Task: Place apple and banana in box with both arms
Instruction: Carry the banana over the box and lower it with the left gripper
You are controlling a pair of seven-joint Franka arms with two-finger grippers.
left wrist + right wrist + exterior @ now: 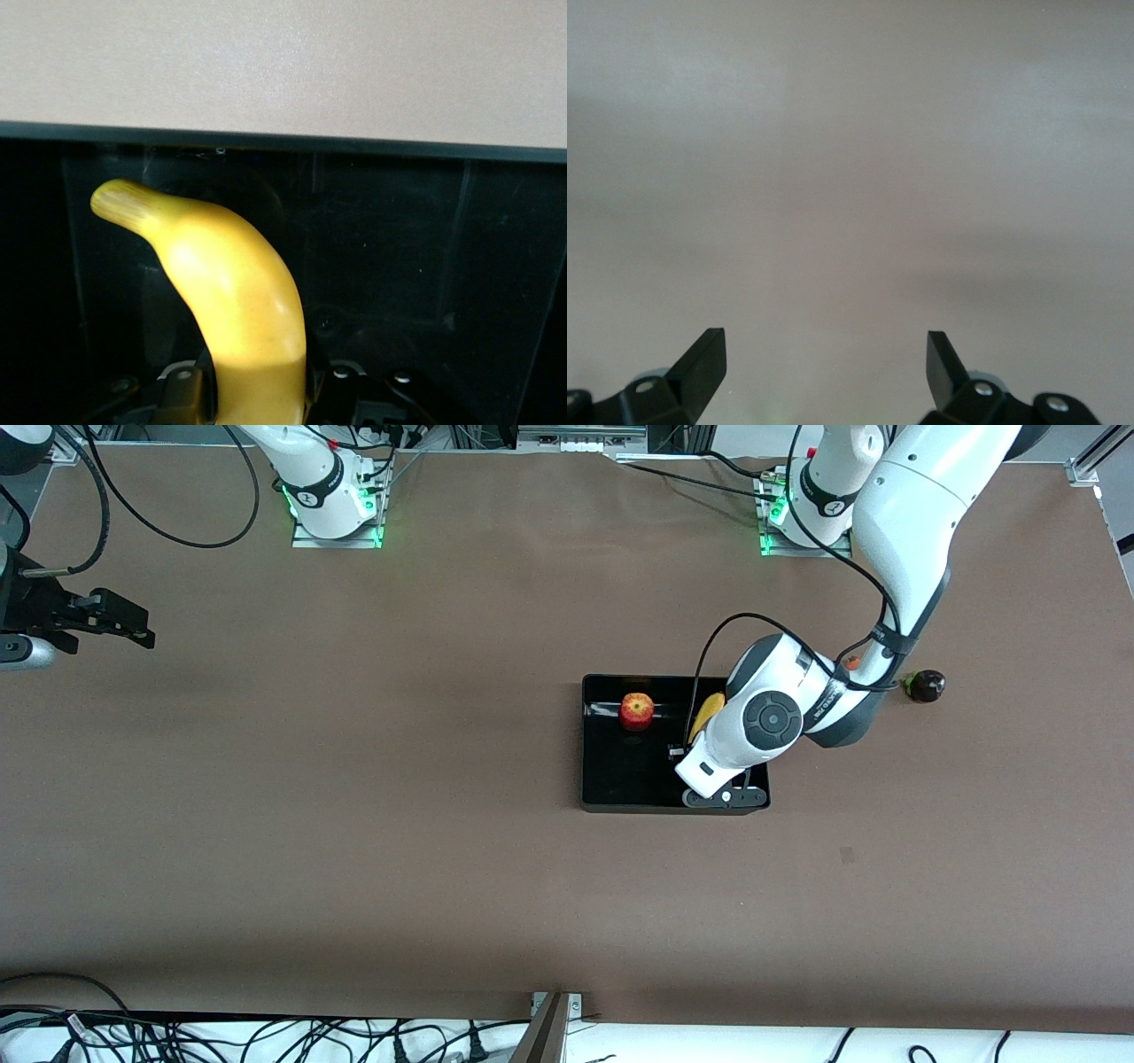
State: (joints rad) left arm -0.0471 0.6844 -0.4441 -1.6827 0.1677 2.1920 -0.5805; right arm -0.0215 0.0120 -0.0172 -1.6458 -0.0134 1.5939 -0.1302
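The left arm starts at its base at the top of the table, bends down at the elbow and reaches into the box. Its wrist hangs low over the box's end closest to the left arm. The left gripper is inside the box, and its fingers are pinching the banana near one end. The banana is long and curved. It sticks straight out from the gripper, just above the shiny black floor, and its stubby tip points at the box wall. From the front camera only a small yellow bit of it shows beside the wrist. The apple sits in the box too, dimple up, near the wall farthest from the front camera and apart from the banana. Outside the box, toward the left arm's end of the table, lies a small dark round fruit. The right arm waits over the bare table at its own end, and the right gripper has its fingers spread wide, holding nothing.
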